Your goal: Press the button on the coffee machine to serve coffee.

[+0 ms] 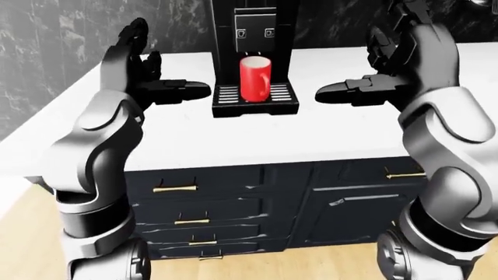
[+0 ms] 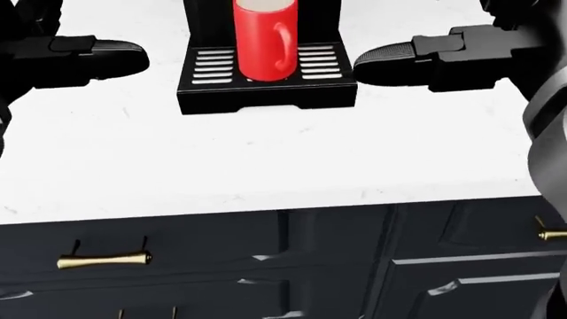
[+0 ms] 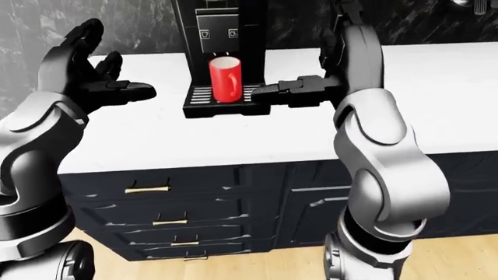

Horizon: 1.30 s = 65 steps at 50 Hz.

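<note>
Nearest in the left-eye view, dark drawers [image 1: 187, 192] with brass handles sat under the white desk [image 1: 257, 140]. Above it, the left hand [image 1: 144, 70] and right hand [image 1: 389, 64] hung released, fingers spread, either side of the coffee machine [image 1: 253, 35]. A red mug [image 1: 255, 79] stood on its drip tray [image 2: 266, 83], below two buttons [image 1: 254, 33]. Marble wall [image 1: 54, 41] lay behind.
</note>
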Available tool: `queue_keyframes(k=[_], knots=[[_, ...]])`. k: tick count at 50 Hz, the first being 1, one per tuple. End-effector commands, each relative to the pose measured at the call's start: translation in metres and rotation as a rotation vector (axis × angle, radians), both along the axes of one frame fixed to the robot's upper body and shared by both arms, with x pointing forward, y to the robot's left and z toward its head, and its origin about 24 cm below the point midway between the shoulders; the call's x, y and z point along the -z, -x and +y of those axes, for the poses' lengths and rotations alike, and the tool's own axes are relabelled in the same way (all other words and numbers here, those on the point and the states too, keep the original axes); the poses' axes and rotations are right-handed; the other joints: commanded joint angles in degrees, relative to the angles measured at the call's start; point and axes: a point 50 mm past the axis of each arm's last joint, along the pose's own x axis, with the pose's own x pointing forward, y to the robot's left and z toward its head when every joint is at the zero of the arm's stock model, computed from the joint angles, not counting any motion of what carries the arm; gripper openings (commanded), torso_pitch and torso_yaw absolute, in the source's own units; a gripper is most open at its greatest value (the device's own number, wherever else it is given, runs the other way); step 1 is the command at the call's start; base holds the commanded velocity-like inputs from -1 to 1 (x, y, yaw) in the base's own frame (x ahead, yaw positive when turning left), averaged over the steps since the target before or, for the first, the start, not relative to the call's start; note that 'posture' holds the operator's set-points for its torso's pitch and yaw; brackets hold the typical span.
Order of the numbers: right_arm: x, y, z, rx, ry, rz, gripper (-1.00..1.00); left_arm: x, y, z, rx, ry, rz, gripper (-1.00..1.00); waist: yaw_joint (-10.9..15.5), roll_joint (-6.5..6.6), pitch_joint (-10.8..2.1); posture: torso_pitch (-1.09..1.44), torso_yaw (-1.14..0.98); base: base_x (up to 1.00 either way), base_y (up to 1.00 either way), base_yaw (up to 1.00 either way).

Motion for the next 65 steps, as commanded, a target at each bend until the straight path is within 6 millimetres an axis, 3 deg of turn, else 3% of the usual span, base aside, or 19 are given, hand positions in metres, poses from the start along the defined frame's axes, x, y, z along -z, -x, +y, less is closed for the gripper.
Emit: queue_keyframes(k=[1, 4, 7, 14, 18, 19, 20, 23, 26, 28, 29, 35, 36, 38, 43, 51, 55, 56, 65], knots=[[-0.0117, 0.0046, 0.0026, -0.015, 0.003, -0.072, 1.00, -0.0185, 0.0057, 0.0030, -0.018, -0.001, -0.094, 1.00, 0.1, 0.01, -1.01, 0.00, 0.00, 0.11, 0.00, 0.00], [-0.0118, 0.0044, 0.0027, -0.016, 0.003, -0.071, 1.00, -0.0190, 0.0059, 0.0032, -0.018, -0.001, -0.095, 1.00, -0.4, 4.33, -2.03, 0.00, 0.00, 0.10, 0.00, 0.00], [-0.0120, 0.0046, 0.0026, -0.016, 0.003, -0.072, 1.00, -0.0189, 0.0059, 0.0032, -0.018, -0.001, -0.094, 1.00, -0.2, 3.60, -1.59, 0.00, 0.00, 0.11, 0.00, 0.00], [-0.0116, 0.0047, 0.0022, -0.014, 0.002, -0.070, 1.00, -0.0183, 0.0058, 0.0030, -0.018, -0.001, -0.094, 1.00, 0.3, 0.10, -1.48, 0.00, 0.00, 0.10, 0.00, 0.00], [-0.0117, 0.0049, 0.0020, -0.014, 0.001, -0.071, 1.00, -0.0184, 0.0061, 0.0028, -0.018, -0.001, -0.094, 1.00, 0.7, -4.82, -2.06, 0.00, 0.00, 0.08, 0.00, 0.00], [-0.0114, 0.0048, 0.0022, -0.015, 0.001, -0.070, 1.00, -0.0185, 0.0064, 0.0028, -0.018, -0.001, -0.094, 1.00, 0.3, -2.39, -1.85, 0.00, 0.00, 0.08, 0.00, 0.00], [-0.0109, 0.0045, 0.0022, -0.015, 0.002, -0.070, 1.00, -0.0185, 0.0066, 0.0030, -0.019, 0.000, -0.095, 1.00, 0.7, -3.48, -1.91, 0.00, 0.00, 0.08, 0.00, 0.00], [-0.0116, 0.0044, 0.0024, -0.017, -0.003, -0.073, 1.00, -0.0181, 0.0059, 0.0033, -0.019, 0.000, -0.094, 1.00, 0.4, -2.71, -0.97, 0.00, 0.00, 0.03, 0.00, 0.00], [-0.0121, 0.0048, 0.0026, -0.018, -0.006, -0.078, 1.00, -0.0177, 0.0052, 0.0036, -0.019, 0.000, -0.094, 1.00, 0.0, -1.02, -0.24, 0.00, 0.00, 0.00, 0.00, 0.00], [-0.0119, 0.0047, 0.0024, -0.017, -0.006, -0.078, 1.00, -0.0182, 0.0055, 0.0034, -0.019, 0.000, -0.094, 1.00, -0.5, 1.64, -0.78, 0.00, 0.00, 0.00, 0.00, 0.00], [-0.0122, 0.0046, 0.0025, -0.018, -0.006, -0.078, 1.00, -0.0182, 0.0053, 0.0035, -0.019, 0.000, -0.094, 1.00, -0.3, -0.05, -0.23, 0.00, 0.00, 0.00, 0.00, 0.00], [-0.0126, 0.0044, 0.0029, -0.020, -0.003, -0.080, 1.00, -0.0188, 0.0057, 0.0029, -0.018, 0.000, -0.094, 1.00, -0.1, -0.48, -1.40, 0.00, 0.00, 0.00, 0.00, 0.00], [-0.0129, 0.0048, 0.0032, -0.021, -0.001, -0.082, 1.00, -0.0194, 0.0063, 0.0028, -0.019, 0.000, -0.094, 1.00, 0.0, -0.23, -3.01, 0.00, 0.00, 0.17, 0.00, 0.00], [-0.0127, 0.0049, 0.0033, -0.022, 0.001, -0.082, 1.00, -0.0186, 0.0055, 0.0033, -0.018, 0.000, -0.095, 1.00, 0.2, -0.36, -1.16, 0.00, 0.00, 0.23, 0.00, 0.00], [-0.0132, 0.0055, 0.0034, -0.023, 0.001, -0.081, 1.00, -0.0189, 0.0061, 0.0029, -0.018, 0.000, -0.094, 1.00, 0.4, -2.37, -0.50, 0.00, 0.00, 0.23, 0.00, 0.00], [-0.0127, 0.0048, 0.0035, -0.022, -0.002, -0.080, 1.00, -0.0182, 0.0051, 0.0030, -0.018, -0.001, -0.094, 1.00, 0.5, -2.42, -0.83, 0.00, 0.00, 0.16, 0.00, 0.00], [-0.0131, 0.0053, 0.0037, -0.023, -0.003, -0.084, 1.00, -0.0180, 0.0050, 0.0034, -0.018, -0.001, -0.094, 1.00, -0.2, 1.00, -0.81, 0.00, 0.00, 0.00, 0.00, 0.00], [-0.0133, 0.0054, 0.0038, -0.023, -0.003, -0.085, 1.00, -0.0183, 0.0051, 0.0035, -0.018, -0.001, -0.094, 1.00, -0.5, -0.47, -0.80, 0.00, 0.00, 0.00, 0.00, 0.00], [-0.0136, 0.0062, 0.0023, -0.019, -0.005, -0.086, 1.00, -0.0179, 0.0060, 0.0029, -0.018, -0.001, -0.094, 1.00, 0.2, -1.22, -1.04, 0.00, 0.00, 0.00, 0.00, 0.00]])
